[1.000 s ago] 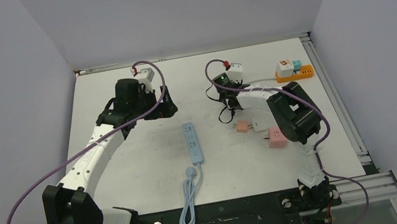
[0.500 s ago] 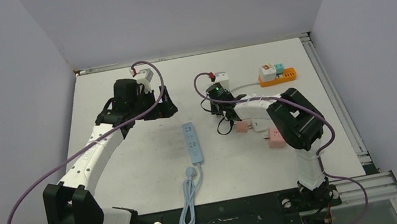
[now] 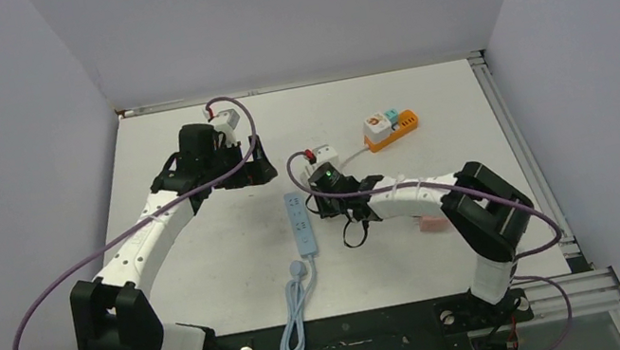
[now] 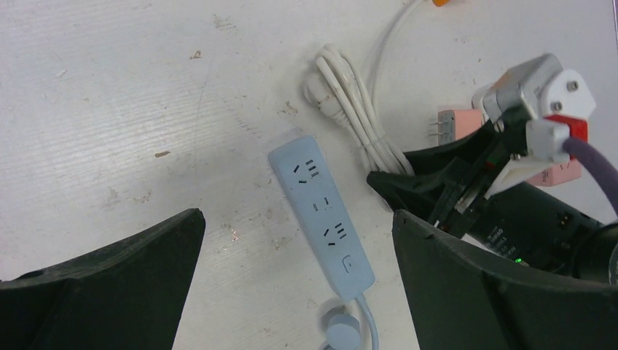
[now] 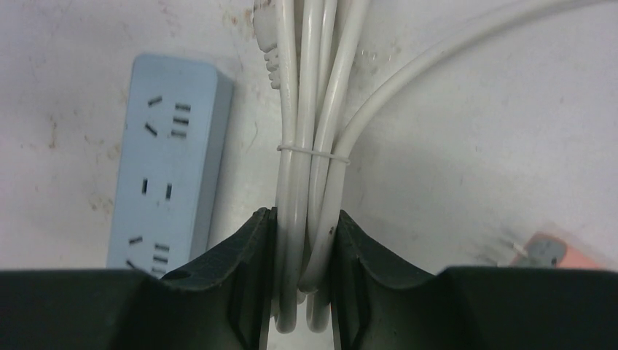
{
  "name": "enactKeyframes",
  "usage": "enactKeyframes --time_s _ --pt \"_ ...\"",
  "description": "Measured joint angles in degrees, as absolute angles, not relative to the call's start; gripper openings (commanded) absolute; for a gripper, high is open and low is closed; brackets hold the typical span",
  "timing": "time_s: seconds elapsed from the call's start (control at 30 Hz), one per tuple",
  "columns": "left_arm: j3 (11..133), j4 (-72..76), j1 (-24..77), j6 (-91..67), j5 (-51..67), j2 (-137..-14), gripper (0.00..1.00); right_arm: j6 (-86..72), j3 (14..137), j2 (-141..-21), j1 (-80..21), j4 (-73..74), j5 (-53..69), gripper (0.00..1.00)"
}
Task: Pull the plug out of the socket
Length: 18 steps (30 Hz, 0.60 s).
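Mid-table, right gripper (image 5: 302,233) clenched on white cord (image 5: 313,109); left gripper (image 4: 295,219) released; pulling may just drag the unheld orange socket strip (image 3: 403,122).

Scuffed white tabletop (image 3: 207,270) carries a blue power strip (image 3: 300,225), orange socket strip (image 3: 408,122), white cord bundle (image 4: 350,109) and pink adapter (image 3: 433,224).
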State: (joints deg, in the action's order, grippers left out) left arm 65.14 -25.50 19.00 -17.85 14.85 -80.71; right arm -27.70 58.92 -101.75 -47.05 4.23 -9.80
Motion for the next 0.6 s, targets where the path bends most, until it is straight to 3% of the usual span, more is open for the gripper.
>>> enactKeyframes --time_s 0.37,0.6 --pt "64.69 -25.06 19.0 -18.26 15.68 -81.67 1.0 -41.58 45.76 -88.07 -59.55 13.85 -17.8 0.05" --pt "64.2 -24.99 19.03 -18.79 15.81 -82.32 1.0 -55.59 40.49 -82.08 -74.04 18.65 -23.05 0.05"
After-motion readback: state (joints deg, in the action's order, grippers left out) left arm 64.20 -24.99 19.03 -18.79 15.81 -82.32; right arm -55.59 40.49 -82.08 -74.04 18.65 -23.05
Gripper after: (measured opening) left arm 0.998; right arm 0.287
